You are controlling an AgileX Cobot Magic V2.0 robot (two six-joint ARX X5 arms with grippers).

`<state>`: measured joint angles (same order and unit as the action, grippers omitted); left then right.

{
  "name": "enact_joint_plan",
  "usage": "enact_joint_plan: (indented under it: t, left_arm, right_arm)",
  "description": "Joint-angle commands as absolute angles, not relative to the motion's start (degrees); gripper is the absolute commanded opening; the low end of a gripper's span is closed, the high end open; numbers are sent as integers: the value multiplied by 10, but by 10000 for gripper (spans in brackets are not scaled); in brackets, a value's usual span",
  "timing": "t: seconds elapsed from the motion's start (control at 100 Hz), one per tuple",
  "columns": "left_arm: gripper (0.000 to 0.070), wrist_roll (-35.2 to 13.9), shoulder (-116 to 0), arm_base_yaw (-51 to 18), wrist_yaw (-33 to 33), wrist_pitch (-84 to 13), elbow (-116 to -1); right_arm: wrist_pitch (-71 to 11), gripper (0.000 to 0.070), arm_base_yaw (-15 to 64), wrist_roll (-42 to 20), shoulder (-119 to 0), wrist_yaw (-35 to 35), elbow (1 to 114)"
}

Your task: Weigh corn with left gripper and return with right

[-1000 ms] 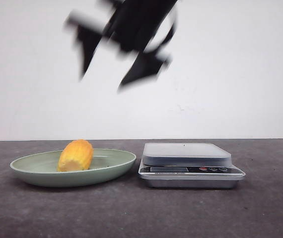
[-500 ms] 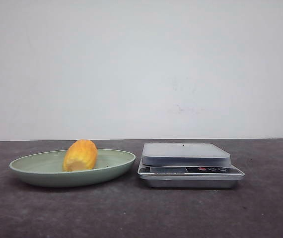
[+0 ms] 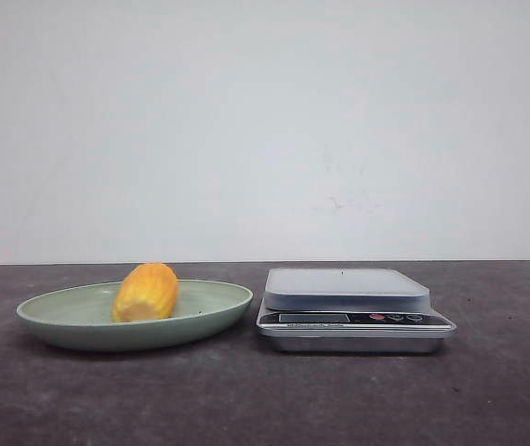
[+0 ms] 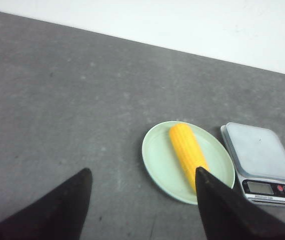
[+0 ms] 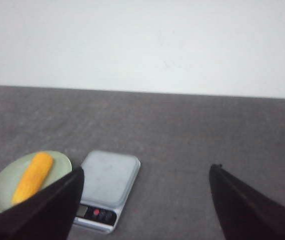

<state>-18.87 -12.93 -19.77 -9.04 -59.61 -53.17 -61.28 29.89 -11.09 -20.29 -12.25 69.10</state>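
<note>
Gone from the front view is my arm, which a second ago blurred across the wall above the plate; since then the corn (image 3: 144, 292) has rocked slightly in its dish and now lies about where it lay before.

My left gripper (image 4: 141, 200) hangs high over the table (image 4: 57, 110) with its jaws spread wide and nothing between them. Its two dark fingers (image 4: 57, 210) frame the bottom of the wrist picture, and one of them covers the near rim of the plate and the tip of the cob. My right gripper (image 5: 145, 205) is likewise released, jaws apart and bare, held well above the table. Between its fingers I see part of the kitchen scale and grey tabletop.

Outward from there, the corn lies on its side in the pale green plate (image 3: 70, 325), running lengthwise across the dish, with its paler cut end toward the front camera. From the left wrist it shows as a long yellow-orange cob with ridged rows.

Just beside the plate, on the side of my right arm, stands the kitchen scale (image 3: 353, 311). Its flat silver platform carries nothing. Along its front edge sit a small display and a row of buttons, one of them red. The plate's rim and the scale are close, but I cannot tell whether they touch. Behind everything rises a plain white wall (image 3: 265, 121).
</note>
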Motion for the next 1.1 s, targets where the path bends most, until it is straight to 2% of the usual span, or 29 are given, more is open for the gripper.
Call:
enact_joint_plan:
  t: [0.0, 0.05, 0.11, 0.15, 0.18, 0.2, 0.44, 1.09]
  left_arm:
    - [386, -189, -127, -199, -90, -571, -535]
    - [366, -188, -127, -199, -90, -555, -534]
    - [278, -187, -127, -199, -90, -536, -532]
    - [186, -186, -127, -199, -90, -525, -531]
    - [76, -183, -127, -199, -90, -517, -531]
    - [0, -180, -127, -199, -90, -512, -531]
    - [10, -173, -127, -199, -90, -456, -530]
    - [16, -174, -127, -199, -90, -453, -530]
  right_arm:
    - [-609, 433, 301, -127, -181, -123, 670]
    - [-604, 373, 301, -134, -164, -123, 645]
    - [-592, 257, 301, -140, -149, -123, 615]
    - [-583, 121, 301, -144, -142, -123, 596]
    - [-574, 0, 301, -144, -139, -123, 581]
    - [-566, 0, 301, -144, -137, -123, 572]
    - [-488, 10, 301, -150, -134, -105, 502]
    - [-484, 10, 302, -149, -134, -105, 502]
